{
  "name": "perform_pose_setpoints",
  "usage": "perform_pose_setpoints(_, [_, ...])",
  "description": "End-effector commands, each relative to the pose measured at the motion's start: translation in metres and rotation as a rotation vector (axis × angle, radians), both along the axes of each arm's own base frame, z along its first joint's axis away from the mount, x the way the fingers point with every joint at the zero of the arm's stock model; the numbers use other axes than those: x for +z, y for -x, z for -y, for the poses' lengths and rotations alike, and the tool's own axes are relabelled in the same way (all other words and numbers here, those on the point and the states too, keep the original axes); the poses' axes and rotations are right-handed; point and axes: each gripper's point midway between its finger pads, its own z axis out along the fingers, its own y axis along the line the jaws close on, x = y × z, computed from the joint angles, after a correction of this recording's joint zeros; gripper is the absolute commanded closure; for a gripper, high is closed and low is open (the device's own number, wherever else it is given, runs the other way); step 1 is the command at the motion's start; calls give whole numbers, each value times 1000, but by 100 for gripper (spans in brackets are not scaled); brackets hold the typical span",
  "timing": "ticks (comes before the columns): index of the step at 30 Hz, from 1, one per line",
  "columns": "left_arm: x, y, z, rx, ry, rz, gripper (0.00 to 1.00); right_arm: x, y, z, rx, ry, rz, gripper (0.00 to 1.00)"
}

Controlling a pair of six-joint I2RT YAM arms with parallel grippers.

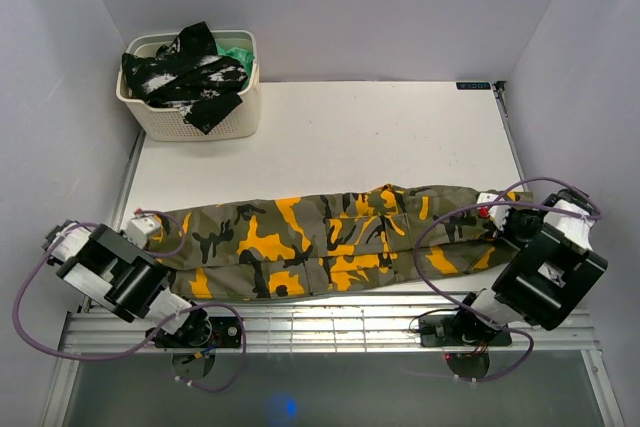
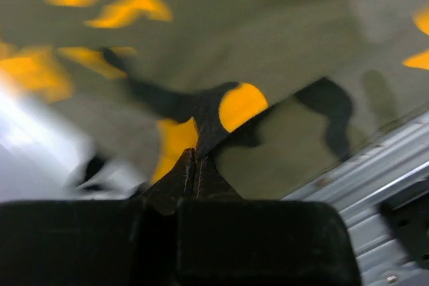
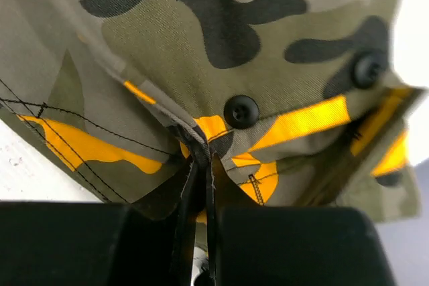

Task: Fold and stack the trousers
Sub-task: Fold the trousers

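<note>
The camouflage trousers (image 1: 320, 237) lie stretched left to right along the near part of the white table, folded lengthwise. My left gripper (image 1: 143, 230) is at their left end, shut on the cloth; the left wrist view shows the pinched fold (image 2: 201, 125) at my gripper (image 2: 194, 159). My right gripper (image 1: 497, 209) is at their right end, the waist, shut on the cloth. In the right wrist view my gripper (image 3: 203, 165) clamps a seam of the trousers (image 3: 201, 45) just below a black button (image 3: 241, 110).
A white basket (image 1: 190, 117) stands at the table's back left, holding a black-and-white mottled garment (image 1: 185, 75) and a green cloth (image 1: 238, 54). A slatted metal rail (image 1: 330, 327) runs along the near edge. Grey walls close in on both sides.
</note>
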Motion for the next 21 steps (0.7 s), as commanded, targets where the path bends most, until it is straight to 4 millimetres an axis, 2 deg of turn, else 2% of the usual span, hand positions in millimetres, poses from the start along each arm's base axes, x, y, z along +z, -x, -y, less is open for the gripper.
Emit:
perform_pose_setpoints(1, [-51,27,0,-77,-72,-126,100,-18,-2,19,59,115,-34,92])
perform_pose_setpoints(2, [-61,36,-1,-69,-81,-172,100,-22,-3,24,45,131,-53,92])
perform_pose_setpoints(4, [-76,40,-5,-16,-96,-203,100,-33,-3,23,16,106,-111,92])
perform_pose_setpoints(5, [-85,44,-7,5,-92,-238,100,-33,-7,28,0,111,-122,92])
perform_pose_setpoints(8, [-97,38,-25,116,-102,-284,100,-41,-13,30,-58,72,-205,92])
perform_pose_setpoints(9, [-100,42,-34,146,-133,-327,100,-43,-12,25,-71,55,-244,92])
perform_pose_setpoints(10, [-97,34,-54,201,-178,-318,100,-47,-11,24,-74,46,-273,92])
perform_pose_setpoints(12, [-102,33,-73,243,-216,-355,100,-45,-15,22,-83,50,-288,92])
perform_pose_setpoints(13, [-94,20,-93,269,-250,-325,100,-45,-18,21,-85,49,-287,92])
perform_pose_setpoints(15, [-90,4,-103,304,-229,-290,100,-43,-26,16,-93,51,-285,92])
perform_pose_setpoints(17, [-75,-19,-118,340,-243,-238,100,-43,-35,14,-102,58,-284,92])
perform_pose_setpoints(21, [-60,-61,-120,344,-248,-182,100,-39,-59,7,-145,53,-278,92])
